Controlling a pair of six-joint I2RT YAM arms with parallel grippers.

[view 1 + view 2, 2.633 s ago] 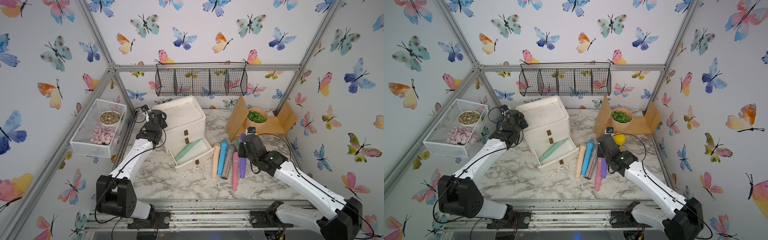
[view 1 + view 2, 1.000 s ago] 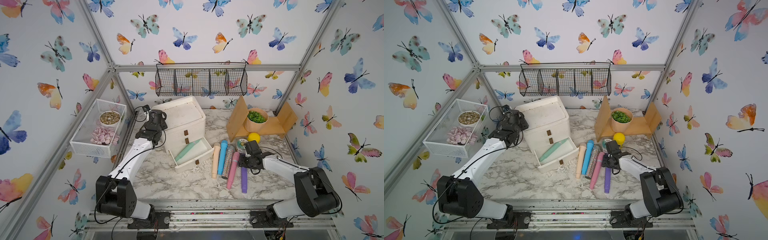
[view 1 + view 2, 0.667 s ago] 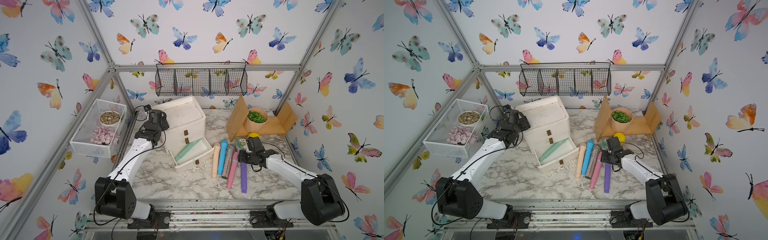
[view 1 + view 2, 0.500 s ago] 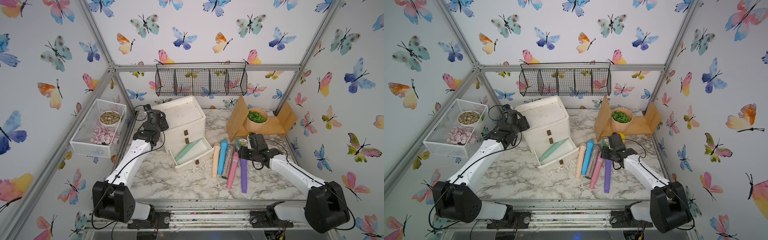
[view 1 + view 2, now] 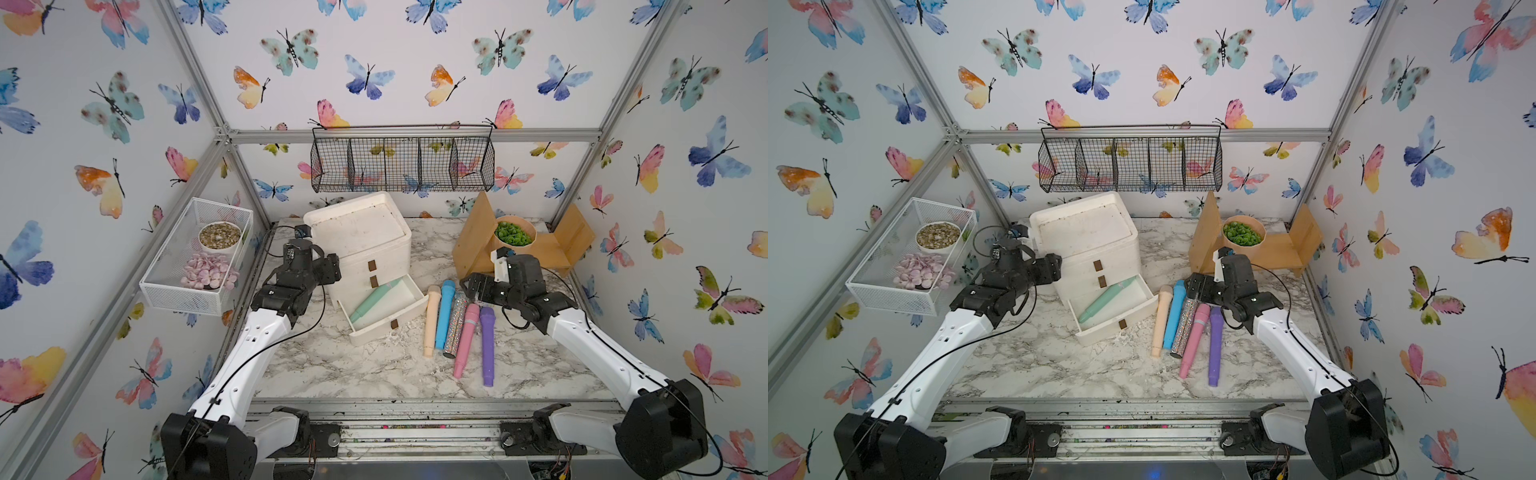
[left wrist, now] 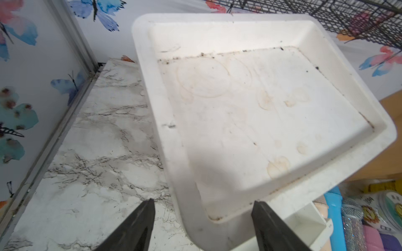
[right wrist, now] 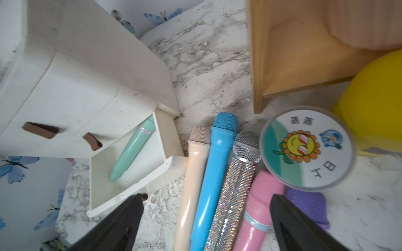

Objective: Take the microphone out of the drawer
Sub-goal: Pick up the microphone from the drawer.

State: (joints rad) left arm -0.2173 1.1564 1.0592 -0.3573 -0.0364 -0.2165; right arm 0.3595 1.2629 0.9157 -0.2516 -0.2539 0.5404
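A mint-green microphone (image 5: 376, 299) (image 5: 1106, 300) (image 7: 132, 150) lies slantwise in the pulled-out bottom drawer (image 5: 386, 326) (image 7: 130, 191) of the white chest (image 5: 357, 226) (image 6: 261, 108). My left gripper (image 5: 331, 268) (image 6: 202, 208) is open, its jaws straddling the chest top's near left corner without touching it. My right gripper (image 5: 471, 286) (image 7: 206, 200) is open and empty, hovering over the heads of the microphones that lie on the table to the drawer's right.
On the marble lie beige (image 5: 430, 320), blue (image 5: 444, 311), glitter (image 5: 454, 324), pink (image 5: 465, 338) and purple (image 5: 487, 345) microphones. Behind them are a sunflower-lidded tub (image 7: 306, 147), a yellow ball (image 7: 369, 97) and a wooden stand (image 5: 469, 245). A wire basket (image 5: 403, 183) hangs above.
The right gripper has let go of the purple microphone, which now lies on the table, has lifted and drawn back over the microphone heads, and its jaws have opened wider. The left arm has shifted too, and its jaws have opened wider.
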